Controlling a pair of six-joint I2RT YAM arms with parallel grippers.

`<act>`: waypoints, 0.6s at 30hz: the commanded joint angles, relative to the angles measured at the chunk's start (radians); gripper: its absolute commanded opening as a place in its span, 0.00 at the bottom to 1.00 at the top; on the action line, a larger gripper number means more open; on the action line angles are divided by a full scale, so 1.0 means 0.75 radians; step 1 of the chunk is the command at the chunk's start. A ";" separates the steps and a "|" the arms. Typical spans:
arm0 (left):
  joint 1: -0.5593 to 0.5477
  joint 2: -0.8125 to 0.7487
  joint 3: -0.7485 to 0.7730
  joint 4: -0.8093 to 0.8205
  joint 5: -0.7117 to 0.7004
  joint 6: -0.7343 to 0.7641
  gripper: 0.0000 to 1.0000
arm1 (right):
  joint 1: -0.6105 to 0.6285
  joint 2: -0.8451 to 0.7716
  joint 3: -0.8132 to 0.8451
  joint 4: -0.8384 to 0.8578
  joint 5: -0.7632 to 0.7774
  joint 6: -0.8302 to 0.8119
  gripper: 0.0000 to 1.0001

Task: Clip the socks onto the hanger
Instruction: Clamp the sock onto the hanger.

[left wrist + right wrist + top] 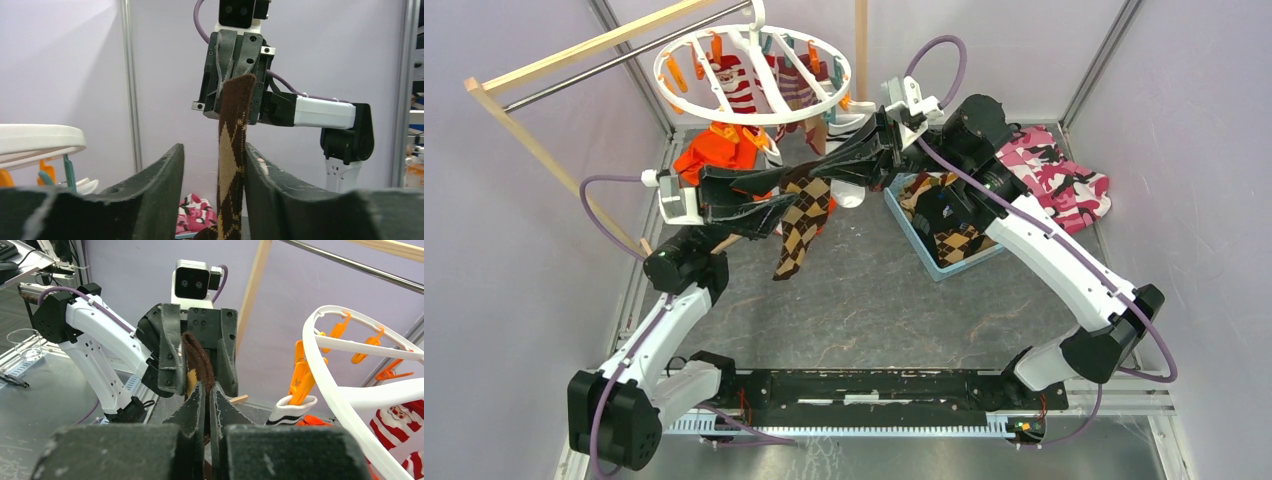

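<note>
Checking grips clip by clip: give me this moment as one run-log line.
left hand: open, brown sock between its fingers | right hand: shut on brown sock | hanger: brown sock not yet clipped

The top external view looks steeply down from above and behind the arm bases, wide enough to take in the whole table (854,300) up to the hanger (661,72) at its far side. The left wrist view looks close along its own fingers (150,195) at the right gripper (235,87). The right wrist view faces the opposite way, at the left gripper (197,365). Both wrist views share the brown argyle sock (231,150) between them.
</note>
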 commanded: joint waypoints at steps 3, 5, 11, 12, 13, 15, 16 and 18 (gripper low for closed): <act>-0.021 0.017 0.055 0.064 -0.024 -0.051 0.36 | 0.015 0.016 0.053 0.092 0.000 0.060 0.00; -0.021 0.018 0.056 0.073 -0.025 -0.052 0.20 | 0.015 0.017 0.053 0.088 -0.002 0.056 0.00; -0.021 -0.012 0.020 0.073 -0.028 -0.027 0.02 | 0.006 -0.004 0.032 0.019 -0.012 -0.020 0.21; -0.019 -0.041 -0.003 0.051 -0.027 -0.003 0.02 | -0.001 -0.014 0.024 -0.010 0.004 -0.061 0.36; -0.019 -0.067 -0.030 0.023 -0.021 0.029 0.02 | -0.012 -0.028 0.014 -0.040 0.021 -0.108 0.46; -0.017 -0.139 -0.088 -0.067 0.013 0.106 0.02 | -0.037 -0.053 -0.009 -0.099 0.066 -0.202 0.57; -0.017 -0.177 -0.110 -0.137 0.039 0.143 0.02 | -0.047 -0.068 -0.019 -0.119 0.089 -0.245 0.58; -0.015 -0.259 -0.137 -0.333 0.110 0.218 0.02 | -0.075 -0.088 -0.054 -0.128 0.146 -0.275 0.59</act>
